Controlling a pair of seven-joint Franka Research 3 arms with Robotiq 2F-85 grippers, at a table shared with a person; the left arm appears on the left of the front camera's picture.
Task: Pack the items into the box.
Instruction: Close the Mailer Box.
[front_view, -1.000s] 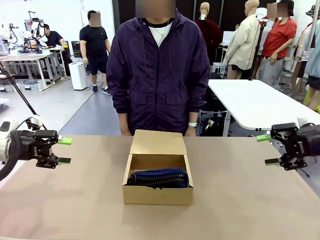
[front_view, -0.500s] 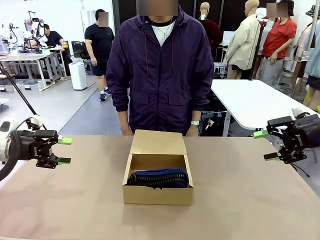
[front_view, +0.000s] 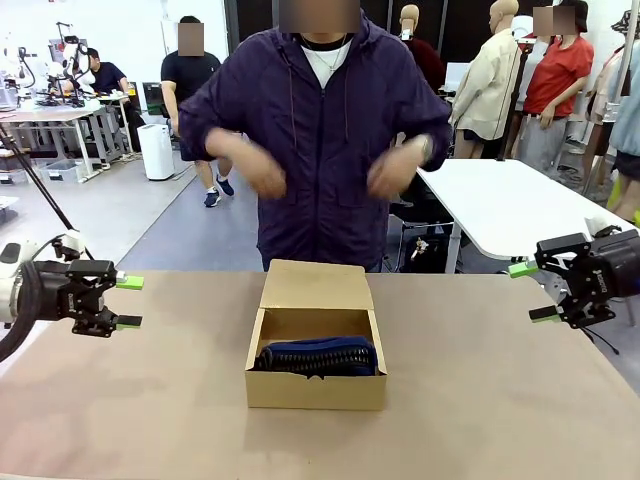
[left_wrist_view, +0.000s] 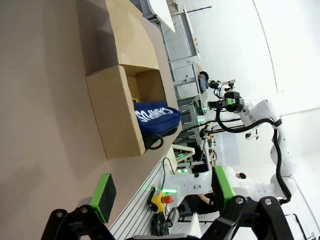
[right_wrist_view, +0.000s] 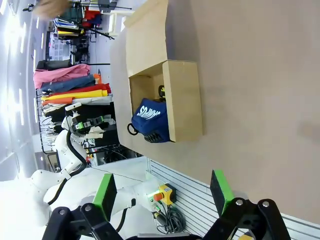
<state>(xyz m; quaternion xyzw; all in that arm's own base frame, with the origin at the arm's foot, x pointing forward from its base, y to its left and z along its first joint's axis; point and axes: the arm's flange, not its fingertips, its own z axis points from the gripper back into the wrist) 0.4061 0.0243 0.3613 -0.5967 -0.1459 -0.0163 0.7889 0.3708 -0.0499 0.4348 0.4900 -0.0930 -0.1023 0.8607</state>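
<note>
Cardboard box (front_view: 315, 392) centre of surface (front_view: 480, 400), flap open | navy pouch (front_view: 318, 356) inside | yellow-black sliver beside it, perhaps the knife (right_wrist_view: 161, 90) | left gripper (front_view: 129, 302) spread, empty, left edge | right gripper (front_view: 533, 292) spread, empty, right edge

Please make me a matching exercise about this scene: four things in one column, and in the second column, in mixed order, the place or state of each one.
Column one:
1. navy pouch
2. box lid
3. left gripper
4. person's hands

Column two:
A. in the air, at chest height
B. folded open toward the far side
C. lying inside the box
D. open and empty, at the robot's left side

Pairs: 1-C, 2-B, 3-D, 4-A
</note>
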